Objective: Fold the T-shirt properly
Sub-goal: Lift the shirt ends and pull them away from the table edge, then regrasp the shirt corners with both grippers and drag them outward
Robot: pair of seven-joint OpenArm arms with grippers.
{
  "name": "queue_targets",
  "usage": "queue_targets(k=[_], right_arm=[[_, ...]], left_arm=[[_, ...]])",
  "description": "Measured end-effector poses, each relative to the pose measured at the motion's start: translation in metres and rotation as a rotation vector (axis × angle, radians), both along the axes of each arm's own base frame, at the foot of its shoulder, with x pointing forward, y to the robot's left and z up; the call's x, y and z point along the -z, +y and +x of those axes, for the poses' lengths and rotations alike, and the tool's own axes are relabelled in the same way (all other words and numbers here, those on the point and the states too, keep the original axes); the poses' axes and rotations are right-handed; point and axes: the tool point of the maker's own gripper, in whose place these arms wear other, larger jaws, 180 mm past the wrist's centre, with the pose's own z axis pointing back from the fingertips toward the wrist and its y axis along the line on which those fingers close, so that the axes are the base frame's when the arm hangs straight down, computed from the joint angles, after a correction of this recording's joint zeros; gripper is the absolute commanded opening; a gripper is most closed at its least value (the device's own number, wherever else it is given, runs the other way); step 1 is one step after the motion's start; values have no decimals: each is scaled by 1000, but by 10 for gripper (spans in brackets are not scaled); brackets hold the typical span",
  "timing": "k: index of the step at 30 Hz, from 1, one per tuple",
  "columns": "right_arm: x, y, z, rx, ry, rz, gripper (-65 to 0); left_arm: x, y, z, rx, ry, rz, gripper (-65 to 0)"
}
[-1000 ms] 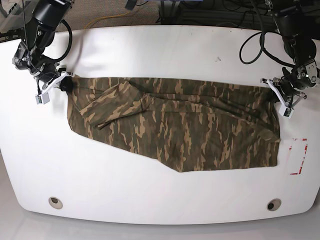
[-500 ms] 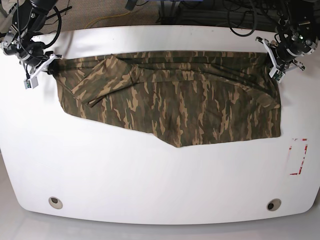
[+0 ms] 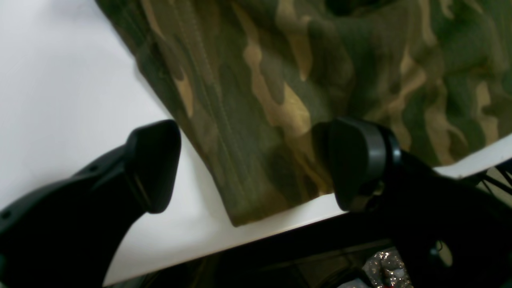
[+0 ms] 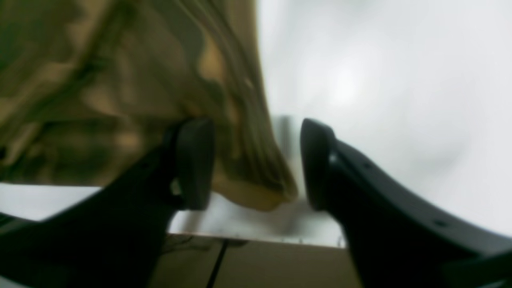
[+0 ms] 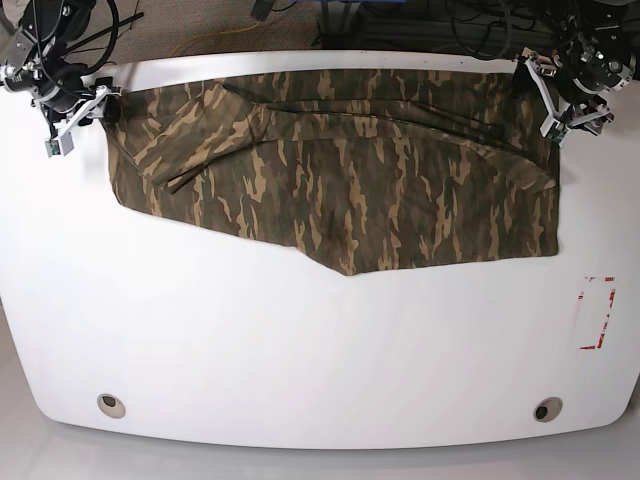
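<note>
Camouflage T-shirt [image 5: 340, 180] lies flat (table [image 5: 300, 350]).

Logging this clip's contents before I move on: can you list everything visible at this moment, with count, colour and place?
T-shirt: one, camouflage of olive, brown and tan, spread flat along the table's far edge.
Table: one, white, fills the base view.
Table holes: two, grey-rimmed, near corners.
Tape rectangle: one, red and white, by the table's edge near the left arm.
Cables: several, black and one yellow, behind the table.
Left gripper: one, black, jaws apart around a shirt corner.
Right gripper: one, black, jaws apart around the opposite corner.
</note>
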Motion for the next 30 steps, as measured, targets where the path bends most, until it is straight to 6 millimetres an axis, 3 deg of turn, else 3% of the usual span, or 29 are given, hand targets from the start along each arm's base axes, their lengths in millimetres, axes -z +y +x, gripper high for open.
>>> queue_targets(k=[3, 8, 11, 15, 21, 25, 30], right_arm=[[-27, 2, 12, -18, -74, -57, -255], [-45, 21, 30, -66, -120, -44, -255], [-49, 28, 48, -93, -139, -37, -252], [-46, 47, 68, -137, -160, 16, -250], [-26, 63, 85, -158, -121, 91, -250], [-13, 59, 86, -130, -93, 127, -255], [3, 60, 82, -101, -54, 172, -277]], left_arm=[[-11, -3, 4, 19, -23, 21, -114], [-50, 11, 30, 0, -160, 68, -114], [-54, 13, 46, -3, -178, 94, -114], [-67, -5, 77, 30, -272, 41, -114], [-56, -5, 100, 20, -256, 14, -113], [-39, 1, 115, 20, -207, 59, -114], [-15, -17, 115, 87, -143, 69, -118]])
